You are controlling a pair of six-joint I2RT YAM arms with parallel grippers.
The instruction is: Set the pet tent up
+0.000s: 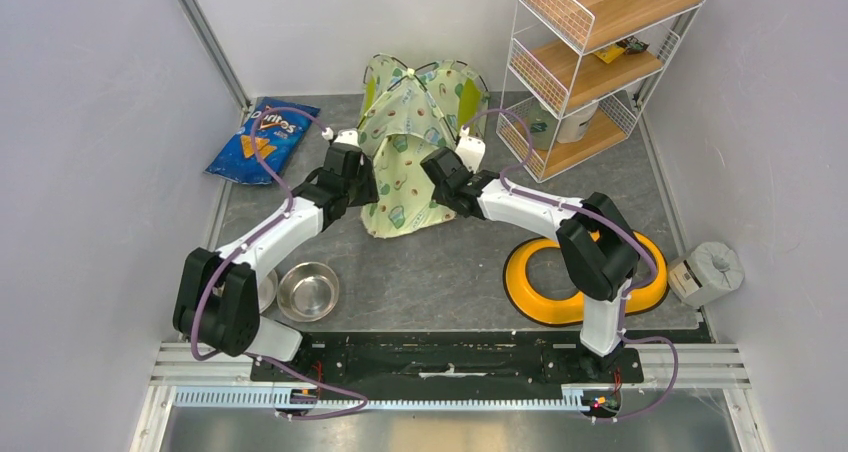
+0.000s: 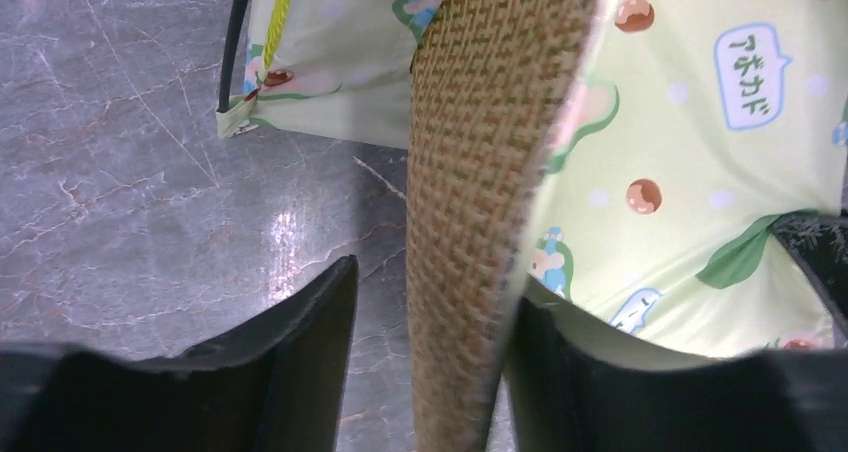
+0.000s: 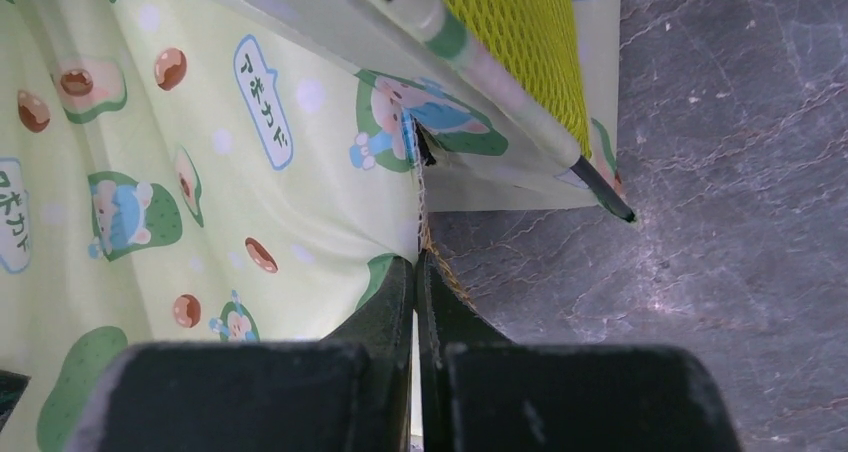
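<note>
The pet tent (image 1: 425,92) stands at the back centre, pale green with avocado print and black poles. The flat matching mat (image 1: 402,197) is raised in front of it, between my grippers. My left gripper (image 1: 366,186) is open, and the mat's woven tan underside (image 2: 470,172) runs between its fingers (image 2: 300,357). My right gripper (image 1: 438,175) is shut on the mat's right edge (image 3: 250,142). A tent corner with a black pole tip (image 3: 605,194) and yellow mesh lining (image 3: 510,32) shows just beyond. Another tent corner (image 2: 240,112) rests on the floor in the left wrist view.
A blue Doritos bag (image 1: 262,142) lies at the back left. A steel bowl (image 1: 308,290) sits by the left arm. A yellow bowl stand (image 1: 535,282) lies under the right arm. A white wire shelf (image 1: 590,62) stands at the back right, and a grey roll (image 1: 712,269) by the right wall.
</note>
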